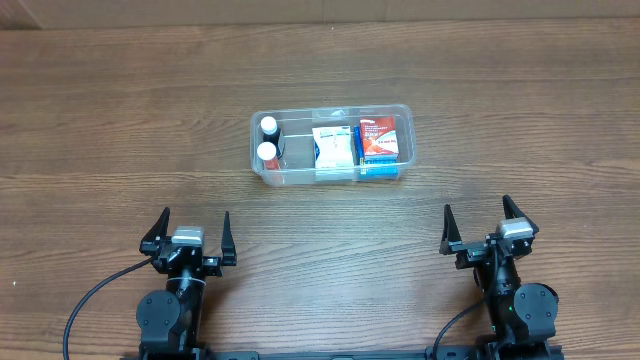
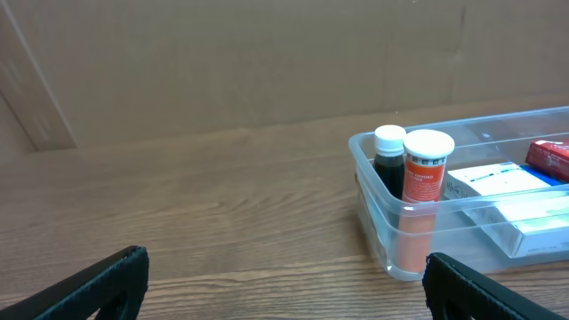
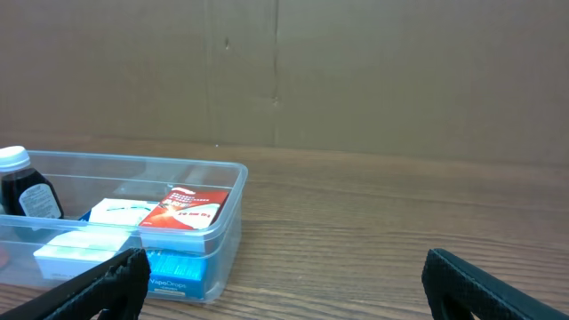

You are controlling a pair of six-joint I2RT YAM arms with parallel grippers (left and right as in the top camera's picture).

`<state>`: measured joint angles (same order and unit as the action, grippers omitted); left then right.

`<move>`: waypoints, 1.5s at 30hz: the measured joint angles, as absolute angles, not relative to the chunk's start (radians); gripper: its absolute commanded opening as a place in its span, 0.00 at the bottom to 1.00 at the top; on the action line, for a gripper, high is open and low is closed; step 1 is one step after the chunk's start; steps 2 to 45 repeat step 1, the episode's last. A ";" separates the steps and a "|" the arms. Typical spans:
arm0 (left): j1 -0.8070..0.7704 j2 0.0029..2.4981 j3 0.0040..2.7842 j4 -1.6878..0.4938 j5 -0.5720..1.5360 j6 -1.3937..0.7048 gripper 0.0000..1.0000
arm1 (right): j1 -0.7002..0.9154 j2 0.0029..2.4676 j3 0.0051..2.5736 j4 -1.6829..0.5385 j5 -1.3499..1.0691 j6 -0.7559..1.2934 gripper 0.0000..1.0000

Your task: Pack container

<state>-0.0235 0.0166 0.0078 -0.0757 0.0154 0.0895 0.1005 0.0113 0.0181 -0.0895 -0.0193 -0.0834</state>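
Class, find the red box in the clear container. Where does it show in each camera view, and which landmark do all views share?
Overhead: the red box lies at the container's right end, above picture centre.
Left wrist: red box at the right edge, cut off.
Right wrist: red box low, left of centre.
Shared landmark: the white-capped dark bottle at the container's other end.

Container (image 1: 298,160) mid-table; bottles (image 1: 267,152) inside at left, boxes (image 1: 332,147) at right.

The wooden table (image 1: 120,130) carries only the clear container (image 1: 262,160).
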 measured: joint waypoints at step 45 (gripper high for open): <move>-0.023 0.017 0.008 -0.076 0.015 0.089 1.00 | 0.101 0.011 0.018 -0.090 -0.019 -0.083 1.00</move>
